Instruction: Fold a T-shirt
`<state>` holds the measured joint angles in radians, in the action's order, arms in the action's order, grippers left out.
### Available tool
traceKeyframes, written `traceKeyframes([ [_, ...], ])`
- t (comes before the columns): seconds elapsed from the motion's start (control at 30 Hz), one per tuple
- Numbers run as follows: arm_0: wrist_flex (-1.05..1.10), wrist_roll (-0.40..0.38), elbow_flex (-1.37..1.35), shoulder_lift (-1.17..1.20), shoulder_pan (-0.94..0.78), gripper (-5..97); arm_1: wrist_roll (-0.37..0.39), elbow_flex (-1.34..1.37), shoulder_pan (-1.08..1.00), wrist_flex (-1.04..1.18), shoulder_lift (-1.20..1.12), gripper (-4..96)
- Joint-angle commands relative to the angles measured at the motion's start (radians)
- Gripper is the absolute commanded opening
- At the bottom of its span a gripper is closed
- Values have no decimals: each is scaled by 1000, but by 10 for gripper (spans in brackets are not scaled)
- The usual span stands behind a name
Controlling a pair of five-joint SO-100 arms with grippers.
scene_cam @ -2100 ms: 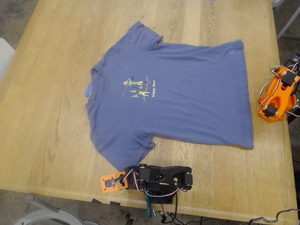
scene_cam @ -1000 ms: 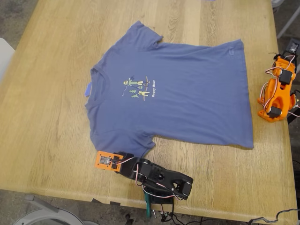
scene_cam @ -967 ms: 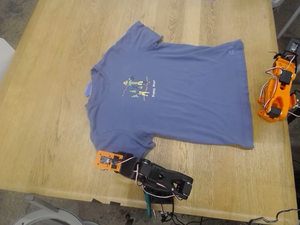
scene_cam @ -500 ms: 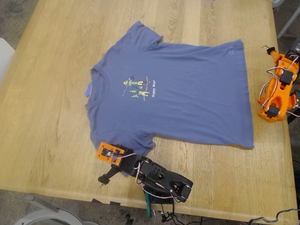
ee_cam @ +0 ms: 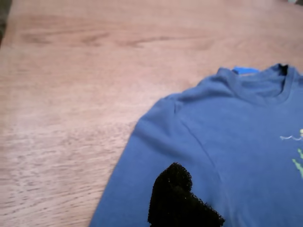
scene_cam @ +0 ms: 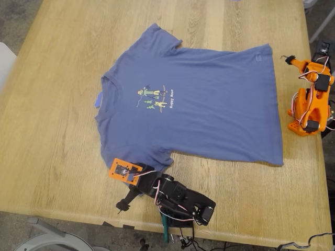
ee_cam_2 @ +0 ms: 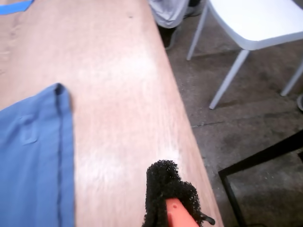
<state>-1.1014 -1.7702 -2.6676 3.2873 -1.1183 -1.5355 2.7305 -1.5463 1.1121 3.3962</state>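
The slate-blue T-shirt [scene_cam: 209,104] lies spread flat, print [scene_cam: 156,98] up, collar toward the exterior view's left. My first gripper [scene_cam: 118,188], on the black arm, is at the near sleeve's edge with one black jaw swung out, so it is open. The first wrist view shows that sleeve and the collar [ee_cam: 227,142] beyond a black padded finger [ee_cam: 175,198]. My second gripper [scene_cam: 289,59], on the orange arm, hovers beside the far hem corner. The second wrist view shows that corner [ee_cam_2: 33,156] and an orange padded finger [ee_cam_2: 170,208]; its jaw gap is not visible.
A small blue tape scrap [scene_cam: 98,99] lies by the collar, also in the first wrist view [ee_cam: 245,70]. The wooden table [scene_cam: 52,130] ends close to the second arm [ee_cam_2: 189,142]. A white chair [ee_cam_2: 255,23] stands on the floor beyond that edge.
My first gripper swung from the table's near edge up to the near sleeve and one jaw opened outward. My second gripper rose and turned toward the shirt's hem corner.
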Motion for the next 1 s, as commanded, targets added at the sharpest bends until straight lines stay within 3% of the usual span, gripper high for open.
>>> traceKeyframes([
  [0.0, 44, -32, 235, -143, -5, 777, -9, -129, 66, 94, 9, 485],
  [0.33, -158, -25, 672, -489, 236, 805, -18, -491, 388, 566, -64, 477],
  [0.7, -419, 60, 804, -597, 558, 761, -60, -727, 762, 581, -336, 466],
  [0.97, -425, 127, 859, -747, 667, 761, -67, -873, 1140, 583, -589, 461],
])
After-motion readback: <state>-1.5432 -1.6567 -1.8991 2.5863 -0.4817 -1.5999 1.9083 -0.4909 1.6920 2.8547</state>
